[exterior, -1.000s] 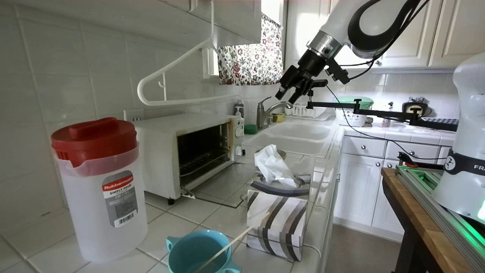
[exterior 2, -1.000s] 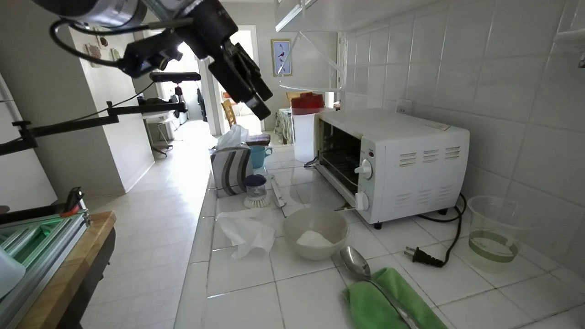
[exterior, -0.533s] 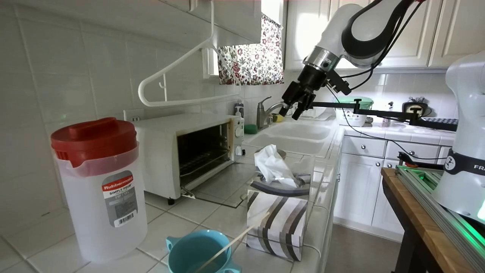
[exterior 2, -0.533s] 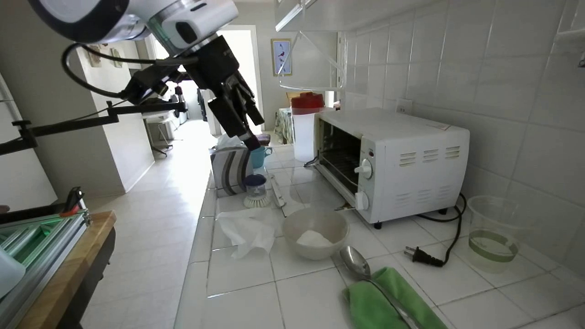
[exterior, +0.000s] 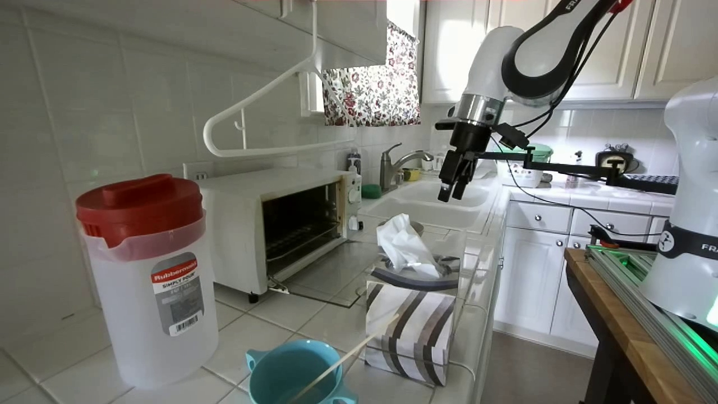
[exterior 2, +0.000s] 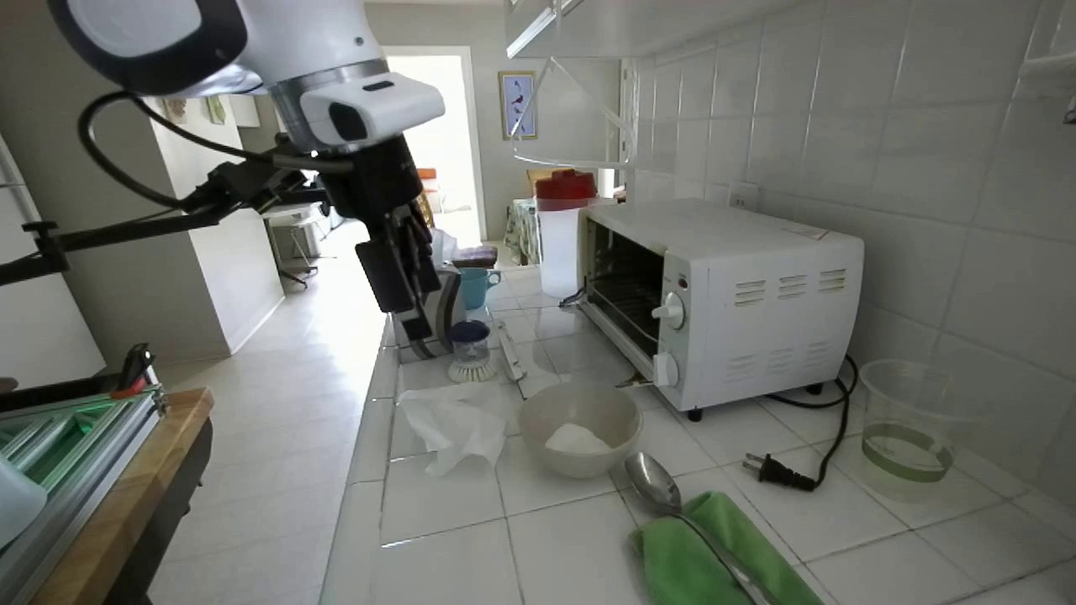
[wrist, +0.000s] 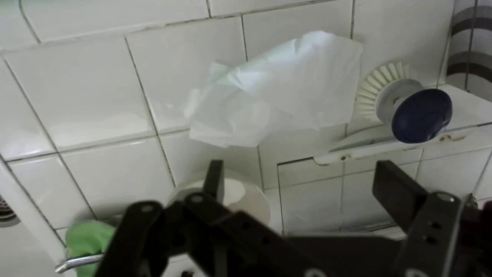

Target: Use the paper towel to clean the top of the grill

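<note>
Paper towel (wrist: 286, 90) lies below the gripper (wrist: 300, 177), not touching.

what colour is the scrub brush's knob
The brush's knob is dark blue, best seen in the wrist view.

In an exterior view you have the paper towel (exterior 2: 458, 424) on the bench (exterior 2: 445, 538), left of the bowl (exterior 2: 580, 464) and before the brush (exterior 2: 469, 346). The grill (exterior 2: 740, 269) stands behind the bowl, to its right; before the bowl, a spoon (exterior 2: 660, 488) lies across a cloth (exterior 2: 744, 542).
</note>
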### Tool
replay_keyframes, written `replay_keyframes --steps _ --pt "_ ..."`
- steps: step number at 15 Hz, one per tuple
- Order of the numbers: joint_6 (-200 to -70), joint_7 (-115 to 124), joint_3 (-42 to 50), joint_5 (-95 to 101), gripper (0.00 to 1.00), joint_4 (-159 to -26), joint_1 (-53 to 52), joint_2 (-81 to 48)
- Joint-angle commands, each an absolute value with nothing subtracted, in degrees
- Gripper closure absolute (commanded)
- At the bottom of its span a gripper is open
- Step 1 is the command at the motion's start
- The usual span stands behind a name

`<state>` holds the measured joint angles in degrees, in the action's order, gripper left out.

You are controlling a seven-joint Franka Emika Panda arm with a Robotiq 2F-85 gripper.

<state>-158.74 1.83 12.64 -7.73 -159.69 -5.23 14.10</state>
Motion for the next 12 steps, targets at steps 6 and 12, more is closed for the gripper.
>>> replay_keyframes --steps 6,12 --pt "-159.36 -3.5 10.98 -14.0 0.0 -159.33 -4.79 12.65" --pt "-158.97 -7.12 10.21 -17.02 0.0 -159.74 -4.02 8.16"
